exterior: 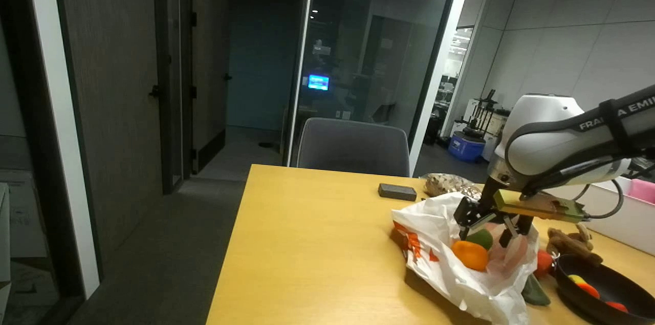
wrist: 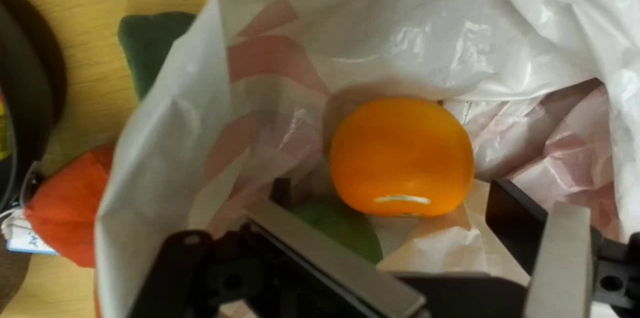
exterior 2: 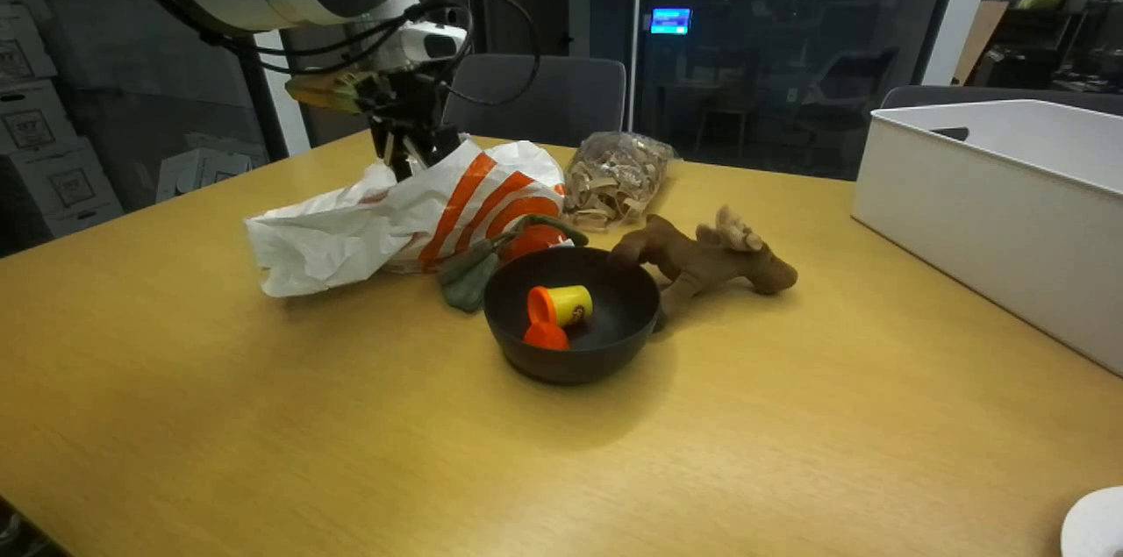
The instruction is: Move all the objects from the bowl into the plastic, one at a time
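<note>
Orange round fruit (wrist: 402,157) and a rounded green piece (wrist: 351,228) lie in the white plastic bag (exterior 2: 329,246) below the empty, spread-jawed gripper (exterior: 484,236), leaving a yellow cup (exterior 2: 575,304) and red-orange piece (exterior 2: 546,338) in the round black bowl (exterior 2: 570,367).

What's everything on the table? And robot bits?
plastic bag: one, white and orange, by bowl
fruit: one, orange, in bag
lump: one, green, in bag
bowl: one, black, by bag
tub: one, yellow and orange, in bowl
piece: one, reddish, in bowl
cloth thing: one or two, red and green, by bowl
plush: one, brown, by bowl
packet: one, clear, behind bag
block: one, dark, by packet
box: one, white, past plush
something: one, pink, maybe in box
round thing: one, white, picture corner
tool: one, black, over bag
arm: one, mostly white, above tool
</note>
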Available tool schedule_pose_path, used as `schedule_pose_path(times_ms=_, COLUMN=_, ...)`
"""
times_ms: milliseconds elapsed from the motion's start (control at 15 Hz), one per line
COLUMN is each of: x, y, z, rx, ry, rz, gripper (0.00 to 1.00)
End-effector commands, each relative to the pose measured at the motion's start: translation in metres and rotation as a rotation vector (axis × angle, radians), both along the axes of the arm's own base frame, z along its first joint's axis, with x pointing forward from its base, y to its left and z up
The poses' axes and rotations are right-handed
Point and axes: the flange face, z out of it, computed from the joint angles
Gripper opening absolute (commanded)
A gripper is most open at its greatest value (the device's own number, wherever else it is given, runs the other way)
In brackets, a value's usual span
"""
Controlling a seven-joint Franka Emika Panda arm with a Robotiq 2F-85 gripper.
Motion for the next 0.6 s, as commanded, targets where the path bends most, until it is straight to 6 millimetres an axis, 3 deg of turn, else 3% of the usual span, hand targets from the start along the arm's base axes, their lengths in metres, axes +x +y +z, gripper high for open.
schedule_pose_path(times_ms=0, x=-0.009, y=-0.018, z=0.045, rx=0.142, ry=-0.034, rz=0.020, gripper=1.00)
schedule_pose_path(times_ms=267, x=-0.035, y=-0.069, z=0.103, rx=0.389, ry=-0.090, rz=0.011, gripper=1.00)
schedule_pose_path(times_ms=533, x=-0.064, y=-0.149, z=0.128, rx=0.356, ry=-0.146, rz=-0.239, gripper=1.00)
